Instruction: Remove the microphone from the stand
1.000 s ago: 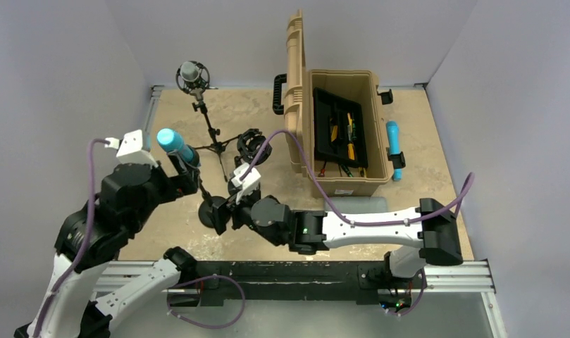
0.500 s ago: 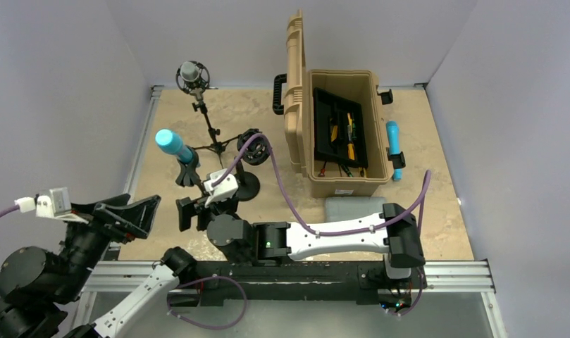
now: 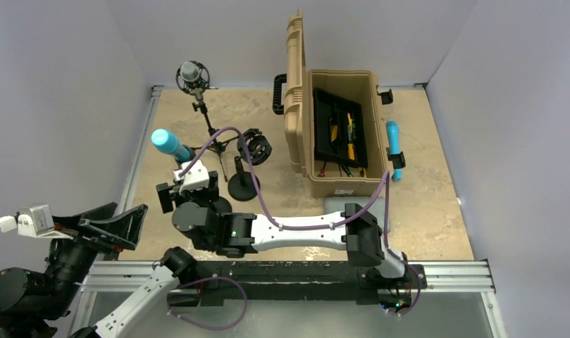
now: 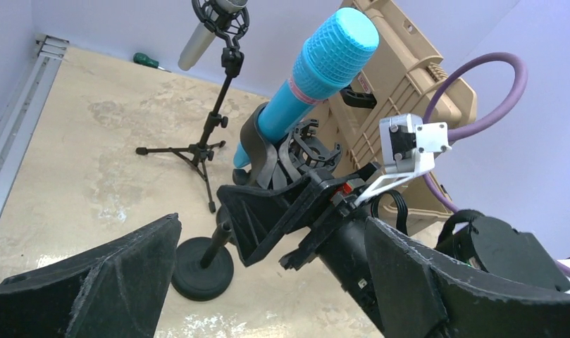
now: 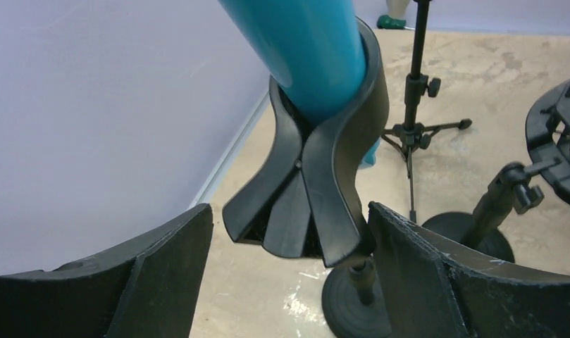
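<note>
The blue microphone [image 3: 166, 144] leans up and to the left in a black clip [image 5: 317, 176] on top of a short stand with a round base [image 5: 356, 299]. My right gripper [image 3: 187, 193] is open, one finger on each side of the clip [image 4: 257, 151] just under the microphone [image 5: 306, 42]. The right finger sits very close to the clip's lower edge. In the right wrist view, that gripper [image 5: 291, 208] holds nothing. My left gripper [image 3: 130, 210] hangs open at the near left, away from the stand. The left wrist view [image 4: 273, 220] faces the microphone [image 4: 317, 70] and the base [image 4: 201, 267].
A grey microphone on a tripod [image 3: 191, 73] stands at the far left. An empty shock-mount stand [image 3: 254, 148] is just right of the blue microphone. An open tan toolbox [image 3: 342, 134] sits at the far right, with another blue microphone [image 3: 393, 149] beside it. The left wall is close.
My left arm has pulled back from the microphone to the near left corner. The right gripper has swung left onto the clip. The microphone has shifted slightly left.
</note>
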